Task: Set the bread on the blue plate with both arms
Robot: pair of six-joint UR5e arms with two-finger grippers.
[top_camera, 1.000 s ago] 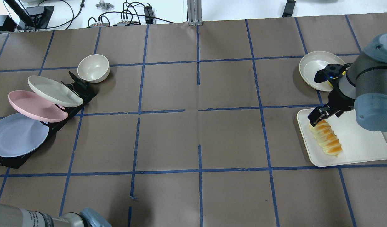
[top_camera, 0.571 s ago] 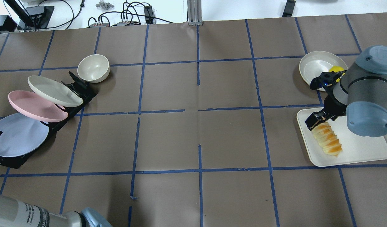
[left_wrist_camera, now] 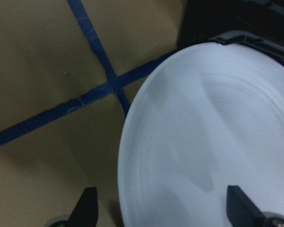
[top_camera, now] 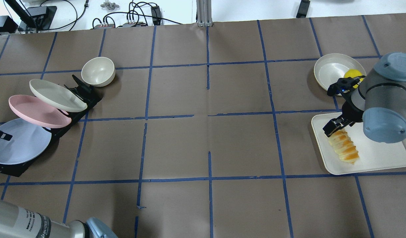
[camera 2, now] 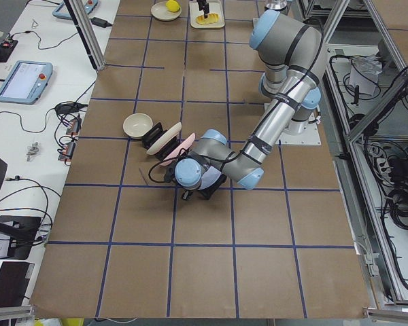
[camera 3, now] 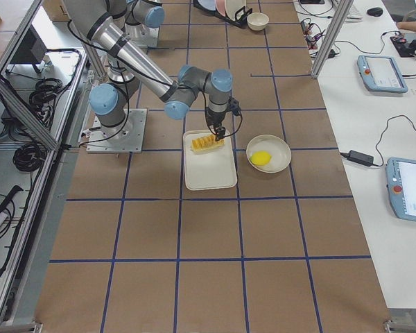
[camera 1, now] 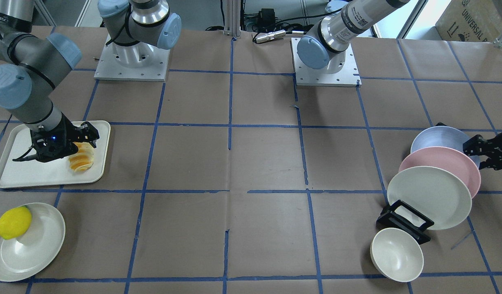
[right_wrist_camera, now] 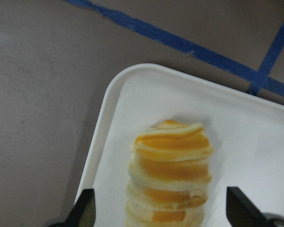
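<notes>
The bread lies on a white tray at the table's right, seen also in the front view and the right wrist view. My right gripper is open just above the loaf's far end, one finger on each side. The blue plate leans in a black rack at the left. My left gripper is open at its outer rim. In the left wrist view one finger is over the plate and one is off its edge.
A pink plate and a cream plate lean in the same black rack. A cream bowl stands behind it. A cream plate with a yellow lemon-like fruit sits behind the tray.
My left gripper's finger has come in from the left edge over the blue plate. My right arm has shifted slightly at the bread's far end, uncovering the yellow fruit.
</notes>
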